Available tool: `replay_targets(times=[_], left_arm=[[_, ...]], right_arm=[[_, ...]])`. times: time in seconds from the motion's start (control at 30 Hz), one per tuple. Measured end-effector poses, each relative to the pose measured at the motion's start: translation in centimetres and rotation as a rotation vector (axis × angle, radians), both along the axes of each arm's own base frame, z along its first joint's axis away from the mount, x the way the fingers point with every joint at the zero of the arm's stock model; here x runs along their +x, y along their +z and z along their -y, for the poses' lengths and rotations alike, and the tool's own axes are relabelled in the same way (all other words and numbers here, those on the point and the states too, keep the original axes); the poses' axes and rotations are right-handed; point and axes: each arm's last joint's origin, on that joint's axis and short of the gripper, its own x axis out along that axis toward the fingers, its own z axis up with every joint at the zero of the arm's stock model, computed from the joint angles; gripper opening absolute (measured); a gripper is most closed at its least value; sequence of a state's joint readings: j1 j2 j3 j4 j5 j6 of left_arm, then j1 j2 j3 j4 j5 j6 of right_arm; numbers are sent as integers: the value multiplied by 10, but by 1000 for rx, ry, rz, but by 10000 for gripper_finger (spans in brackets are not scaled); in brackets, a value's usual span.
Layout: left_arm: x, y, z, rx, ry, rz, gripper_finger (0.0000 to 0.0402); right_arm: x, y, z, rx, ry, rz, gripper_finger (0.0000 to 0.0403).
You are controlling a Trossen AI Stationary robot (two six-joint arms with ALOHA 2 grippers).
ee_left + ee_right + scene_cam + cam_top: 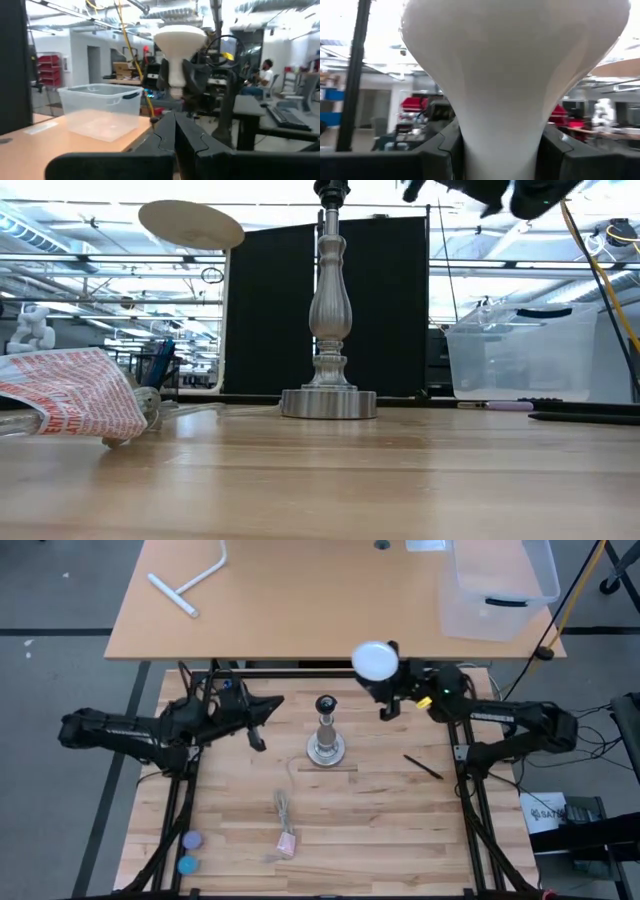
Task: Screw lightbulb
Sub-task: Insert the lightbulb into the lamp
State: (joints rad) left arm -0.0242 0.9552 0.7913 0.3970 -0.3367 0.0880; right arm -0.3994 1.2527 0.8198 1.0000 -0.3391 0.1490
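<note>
I am holding the lightbulb (520, 75) by its neck between the fingers (440, 150) of the right gripper (385, 690), globe upward, high above the far edge of the wooden table (400, 830). The left gripper (262, 720) is moving beside the lamp post (326, 735), its fingers pressed together on nothing. I judge the screwing is not begun: the bulb is well apart from the black socket (325, 704). A clear bin (495, 590) is standing on the desk (300, 600) behind, in an open workshop.

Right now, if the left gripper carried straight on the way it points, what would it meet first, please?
Probably the lightbulb held in the right gripper: it sits dead ahead of the shut left gripper, though depth is unclear.
</note>
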Motion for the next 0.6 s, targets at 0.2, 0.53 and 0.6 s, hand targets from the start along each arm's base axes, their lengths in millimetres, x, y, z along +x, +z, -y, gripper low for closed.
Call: replay_targets(times=[0.2,0.53,0.6], left_arm=[[4,43,-17,43,-66,-29,0],[15,87,-51,87,-208,-103,0],[20,95,-57,91,-247,-120,0]], right_arm=[[31,9,1,-1,63,-56,148],[64,11,-5,-7,110,-86,148],[69,11,-7,-14,115,-83,148]])
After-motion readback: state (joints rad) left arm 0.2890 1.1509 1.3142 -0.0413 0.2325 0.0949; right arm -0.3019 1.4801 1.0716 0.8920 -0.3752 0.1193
